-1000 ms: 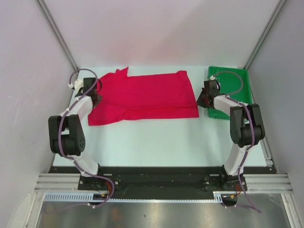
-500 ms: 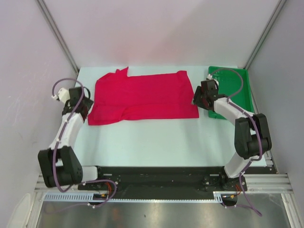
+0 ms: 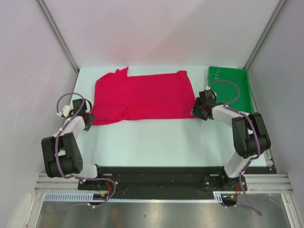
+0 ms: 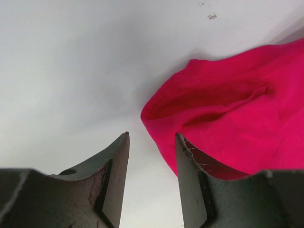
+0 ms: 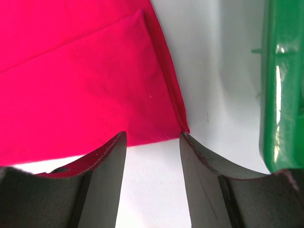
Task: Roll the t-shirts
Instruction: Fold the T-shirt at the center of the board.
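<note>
The shirt [image 3: 142, 97] is lying flat on the table [image 3: 152, 140] while the left gripper [image 4: 152, 142] and right gripper [image 5: 153, 137] are standing open, empty, at its near corners, likely lining up to pinch that edge.

You are looking into a robotics lab test cell, not a home or a shop. The white surface [image 3: 156, 137] is boxed in by plain pale panels [image 3: 28, 71], held in aluminium struts [image 3: 56, 33] that rise from its far corners. Along its near edge an aluminium rail [image 3: 57, 182] and a black plate [image 3: 156, 173] carry the bolted-down left arm [image 3: 61, 153] and right arm [image 3: 249, 135], with purple cables [image 3: 60, 100] looping along them. On the surface lie a red t-shirt [image 3: 142, 97] and a green plastic tray [image 3: 228, 73].
</note>
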